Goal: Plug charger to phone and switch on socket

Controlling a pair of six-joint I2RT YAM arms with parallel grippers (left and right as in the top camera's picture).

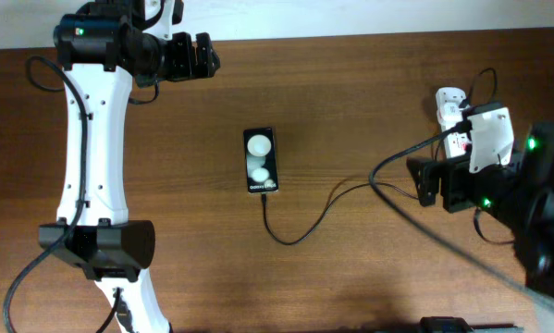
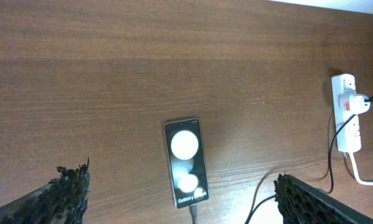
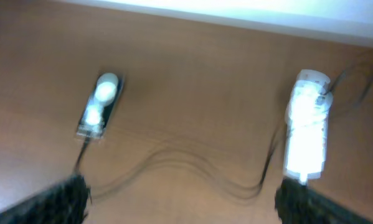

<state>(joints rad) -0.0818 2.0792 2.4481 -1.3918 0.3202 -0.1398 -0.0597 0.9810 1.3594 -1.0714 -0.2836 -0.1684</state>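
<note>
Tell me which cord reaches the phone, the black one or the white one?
The thin black charger cable: it meets the phone at its lettered end. The thick white cord only leaves the socket.

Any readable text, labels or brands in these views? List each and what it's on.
"Galaxy": white print at one end of the phone; the characters after it are too small to read.
Power strip: red markings, too small to read.
No other text visible.
</note>
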